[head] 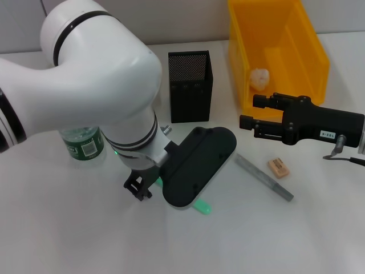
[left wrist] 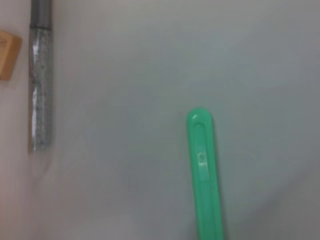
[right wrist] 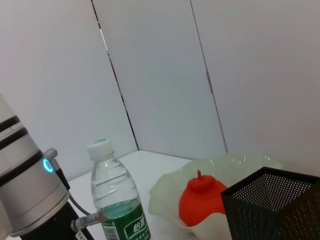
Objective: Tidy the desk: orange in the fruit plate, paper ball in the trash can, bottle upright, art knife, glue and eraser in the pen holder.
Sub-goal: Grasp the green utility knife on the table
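My left gripper [head: 157, 179] hangs low over the table in front of the pen holder [head: 190, 85], right above a green art knife [head: 201, 207] whose rounded end shows in the left wrist view [left wrist: 204, 170]. To its right lie a grey glue stick [head: 263, 178] and the tan eraser [head: 278, 166]. My right gripper [head: 248, 123] hovers beside the yellow trash can [head: 308, 40], which holds the paper ball [head: 259, 78]. The bottle [right wrist: 117, 200] stands upright. The orange [right wrist: 202, 196] sits in the fruit plate [right wrist: 237, 161].
My big white left arm [head: 97, 74] hides the fruit plate and most of the bottle [head: 84, 145] in the head view. A grey cable [head: 342, 157] trails from the right arm. White wall panels stand behind the table.
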